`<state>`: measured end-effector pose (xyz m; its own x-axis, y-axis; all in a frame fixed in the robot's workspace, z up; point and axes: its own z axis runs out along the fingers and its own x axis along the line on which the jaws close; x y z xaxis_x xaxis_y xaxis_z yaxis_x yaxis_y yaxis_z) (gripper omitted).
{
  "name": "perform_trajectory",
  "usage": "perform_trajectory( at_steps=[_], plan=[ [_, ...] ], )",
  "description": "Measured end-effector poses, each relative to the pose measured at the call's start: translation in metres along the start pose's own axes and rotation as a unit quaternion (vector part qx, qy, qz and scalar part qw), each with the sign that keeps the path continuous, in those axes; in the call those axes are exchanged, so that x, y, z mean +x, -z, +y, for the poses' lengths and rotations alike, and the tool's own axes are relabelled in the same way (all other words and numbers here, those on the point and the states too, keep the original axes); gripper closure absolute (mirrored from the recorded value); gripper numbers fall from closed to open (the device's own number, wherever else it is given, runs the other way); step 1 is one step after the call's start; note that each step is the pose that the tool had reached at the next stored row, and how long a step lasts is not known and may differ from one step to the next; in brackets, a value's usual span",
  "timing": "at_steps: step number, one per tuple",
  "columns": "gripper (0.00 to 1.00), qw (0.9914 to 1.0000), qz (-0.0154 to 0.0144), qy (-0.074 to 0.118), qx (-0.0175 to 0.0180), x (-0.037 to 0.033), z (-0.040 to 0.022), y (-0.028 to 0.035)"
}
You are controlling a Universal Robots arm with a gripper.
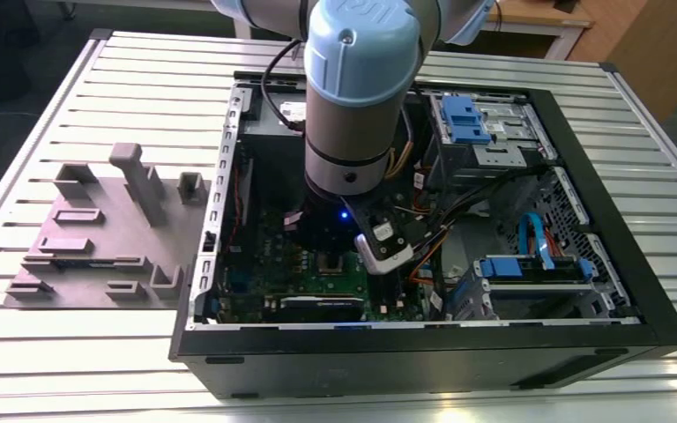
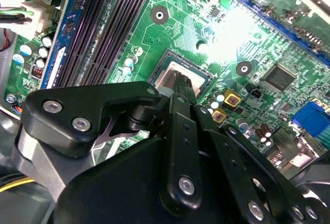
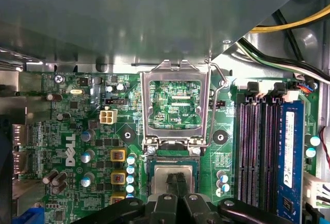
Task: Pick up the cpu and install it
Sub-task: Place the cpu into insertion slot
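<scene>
Slatted metal counter (image 1: 103,79) carries an open black computer case (image 1: 433,370), with a grey fixture tray (image 1: 103,238) beside it on the exterior view's left. The arm (image 1: 356,88) reaches down into the case. On the green motherboard (image 3: 67,131) the socket's load plate (image 3: 145,105) is hinged open. The cpu (image 3: 161,177) (image 2: 169,75) lies seated in the socket. The claw (image 3: 175,178) (image 2: 183,82) is clenched, its fingertips together over the cpu's metal top. Contact cannot be confirmed.
</scene>
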<state>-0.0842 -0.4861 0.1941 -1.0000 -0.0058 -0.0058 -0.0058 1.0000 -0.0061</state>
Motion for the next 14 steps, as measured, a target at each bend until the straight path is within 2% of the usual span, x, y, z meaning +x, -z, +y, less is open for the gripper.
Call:
perform_trajectory(
  at_steps=[10,12,14],
  plan=[
    [0.9,1.0,-0.0001,0.0,-0.0002,0.0001,0.0,-0.0023],
    [0.9,1.0,-0.0003,0.0,-0.0006,0.0001,0.0001,-0.0013],
    [0.9,1.0,-0.0006,0.0,-0.0013,-0.0001,0.0003,0.0024]
  ],
)
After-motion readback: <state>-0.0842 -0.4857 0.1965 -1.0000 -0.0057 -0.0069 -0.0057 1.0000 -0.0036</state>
